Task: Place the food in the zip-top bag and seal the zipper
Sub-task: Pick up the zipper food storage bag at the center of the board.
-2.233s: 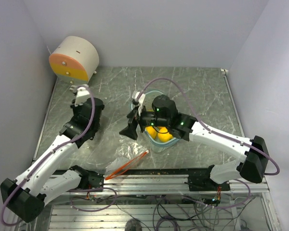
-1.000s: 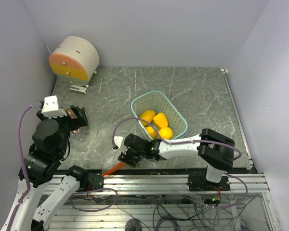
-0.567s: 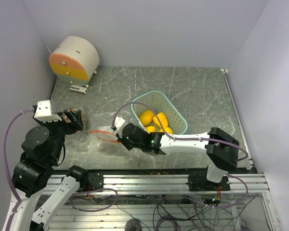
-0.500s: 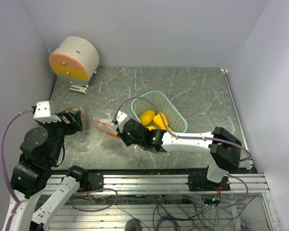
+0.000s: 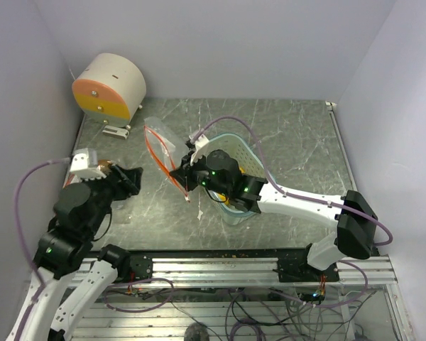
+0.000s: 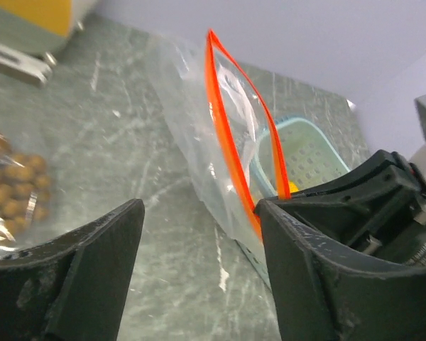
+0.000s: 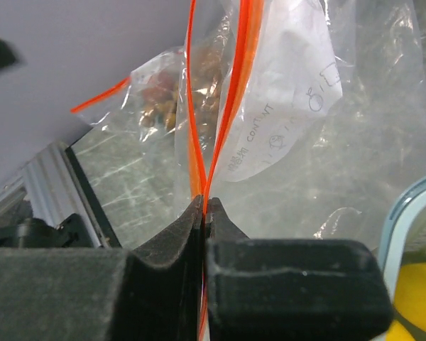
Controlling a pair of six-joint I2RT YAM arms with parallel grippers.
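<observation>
Food, top view: yellow fruits (image 5: 224, 196) lie in the light-blue basket (image 5: 238, 145) at mid-worktop, a little toward the right edge, mostly hidden under my right arm. My right gripper (image 5: 179, 172) is just left of the basket, pinched shut on the orange zipper (image 5: 156, 153) of the zip-top bag (image 5: 162, 139). The bag hangs clear of the worktop (image 5: 291, 135) and its mouth gapes toward my left gripper. My left gripper (image 5: 130, 179) is near the left edge, pointed at the bag but apart from it. A cream-and-orange drum (image 5: 108, 87) stands in the far-left corner.

Left wrist view: my left gripper (image 6: 199, 220) has its fingers (image 6: 85, 270) spread, with nothing between them and nothing touching them. Beyond them is the bag (image 6: 199, 135), upright, its zipper (image 6: 231, 142) parted into a narrow loop. The grape bunch (image 6: 11, 192) lies on the worktop (image 6: 128, 149) at the left of this view, well apart from the bag. The basket (image 6: 309, 149) is behind the bag, with a sliver of yellow fruit (image 6: 292, 188) showing at its wall.

Right wrist view: my right gripper (image 7: 204, 206) is clamped tight on the zipper (image 7: 220, 106), both orange strips running up from the pinch. The bag (image 7: 305, 99) holds no food that I can make out, only a printed label. The brown grape bunch (image 7: 163, 99) shows blurred through the film. The basket rim (image 7: 405, 213) and a yellow fruit (image 7: 412, 312) are at the lower right.
</observation>
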